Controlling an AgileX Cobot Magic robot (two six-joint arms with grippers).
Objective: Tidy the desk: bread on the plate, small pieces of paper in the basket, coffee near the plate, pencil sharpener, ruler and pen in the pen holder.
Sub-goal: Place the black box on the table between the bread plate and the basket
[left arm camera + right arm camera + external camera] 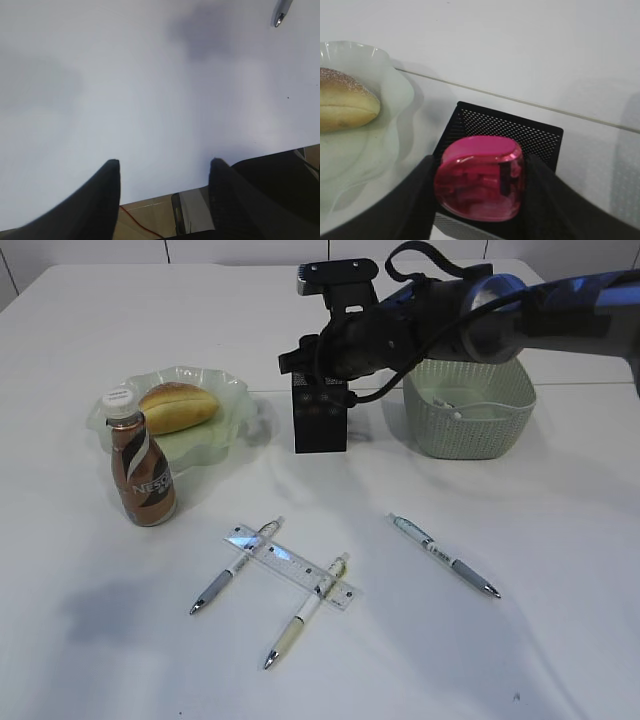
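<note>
My right gripper (481, 172) is opening around a pink translucent pencil sharpener (480, 200), just above the open top of the black mesh pen holder (512, 127). In the exterior view that gripper (318, 362) hangs over the pen holder (320, 418). Bread (178, 406) lies on the pale green plate (228, 390), with the coffee bottle (140, 465) standing in front of it. A clear ruler (292, 565) lies across two pens (237, 565) (307, 610); a third pen (444, 555) lies to the right. My left gripper (165, 165) is open over bare table.
A green basket (505, 420) stands right of the pen holder, with something pale inside. A pen tip (280, 12) shows at the top right of the left wrist view. The table's front edge runs just under the left fingers.
</note>
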